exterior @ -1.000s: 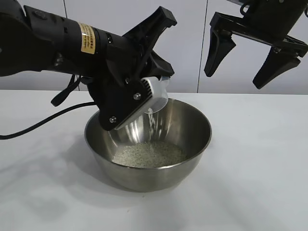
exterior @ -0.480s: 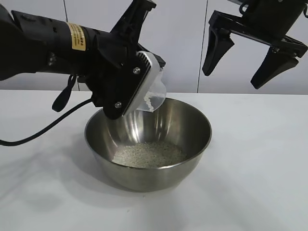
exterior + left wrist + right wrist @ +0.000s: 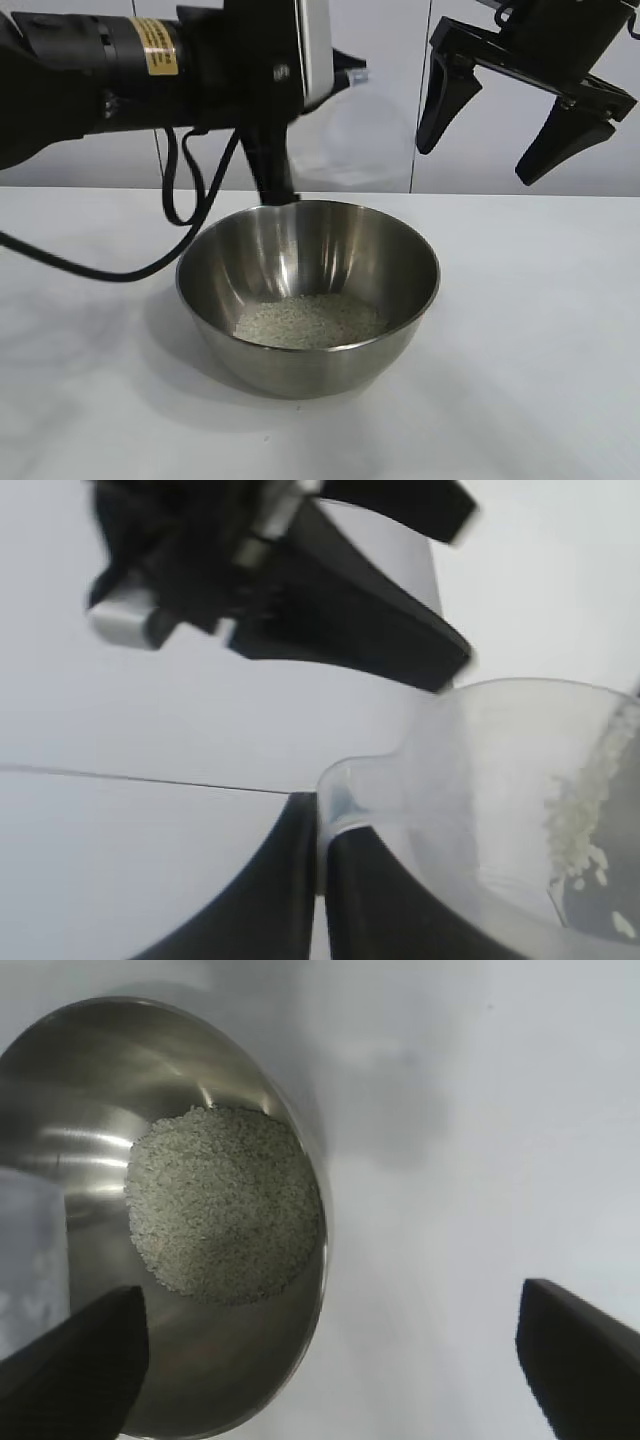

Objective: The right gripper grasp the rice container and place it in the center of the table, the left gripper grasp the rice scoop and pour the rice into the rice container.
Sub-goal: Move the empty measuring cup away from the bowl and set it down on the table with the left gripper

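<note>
The rice container [image 3: 308, 262], a shiny steel bowl, stands on the white table [image 3: 540, 380] with a pale heap of rice [image 3: 308, 320] in its bottom. Above its far rim my left gripper [image 3: 316, 62] is shut on the short handle of the rice scoop [image 3: 355, 130], a clear plastic cup held high over the bowl. In the left wrist view the black fingers [image 3: 380, 910] pinch the scoop [image 3: 500, 780], and a few grains [image 3: 590, 810] cling inside it. My right gripper [image 3: 490, 130] hangs open above the bowl's right side, holding nothing. Its wrist view looks down on the bowl [image 3: 300, 1360] and the rice [image 3: 225, 1205].
A black cable [image 3: 120, 268] from the left arm trails over the table to the left of the bowl. White wall panels stand behind. Bare tabletop lies in front of and to the right of the bowl.
The left gripper has turned the scoop back from its tilted pouring pose and raised it above the bowl. The falling stream of rice has stopped. The right gripper has barely moved.
</note>
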Motion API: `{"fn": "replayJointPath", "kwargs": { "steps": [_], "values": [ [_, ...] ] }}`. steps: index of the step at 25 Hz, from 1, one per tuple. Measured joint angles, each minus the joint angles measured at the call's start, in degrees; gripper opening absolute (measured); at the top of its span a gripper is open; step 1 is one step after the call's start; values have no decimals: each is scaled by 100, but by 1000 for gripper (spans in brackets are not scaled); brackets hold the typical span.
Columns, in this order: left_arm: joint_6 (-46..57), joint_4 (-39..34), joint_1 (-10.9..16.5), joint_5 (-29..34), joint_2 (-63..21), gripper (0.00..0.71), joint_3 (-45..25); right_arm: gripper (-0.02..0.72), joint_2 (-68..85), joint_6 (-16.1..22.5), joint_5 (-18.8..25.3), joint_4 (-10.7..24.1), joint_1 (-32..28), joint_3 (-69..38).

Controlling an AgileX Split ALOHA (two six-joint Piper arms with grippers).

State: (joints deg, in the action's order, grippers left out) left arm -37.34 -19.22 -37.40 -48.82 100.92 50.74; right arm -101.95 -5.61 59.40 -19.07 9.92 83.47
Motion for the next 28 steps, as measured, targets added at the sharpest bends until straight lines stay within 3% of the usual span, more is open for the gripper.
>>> {"fn": "replayJointPath", "kwargs": {
  "steps": [2, 5, 9, 13, 19, 23, 28],
  "values": [
    [1475, 456, 0, -319, 0, 9, 0, 694, 0, 0, -12, 0, 0, 0],
    [2584, 1251, 0, -459, 0, 9, 0, 694, 0, 0, -47, 0, 0, 0],
    [2823, 2243, 28, -515, 0, 9, 0, 694, 0, 0, -46, 0, 0, 0],
    [2866, 2535, 345, -632, 0, 9, -174, 694, 0, -5, -52, 0, 0, 0],
    [3068, 2467, 1419, -1331, 0, 9, -1170, 694, 0, -5, -137, 0, 0, 0],
    [3185, 1695, 2240, -1541, 0, 9, -1774, 694, 0, -5, -242, 0, 0, 0],
    [3498, 913, 3013, -1634, 368, 9, -1999, 694, 0, -5, -343, 0, 0, 0]
  ]
}}
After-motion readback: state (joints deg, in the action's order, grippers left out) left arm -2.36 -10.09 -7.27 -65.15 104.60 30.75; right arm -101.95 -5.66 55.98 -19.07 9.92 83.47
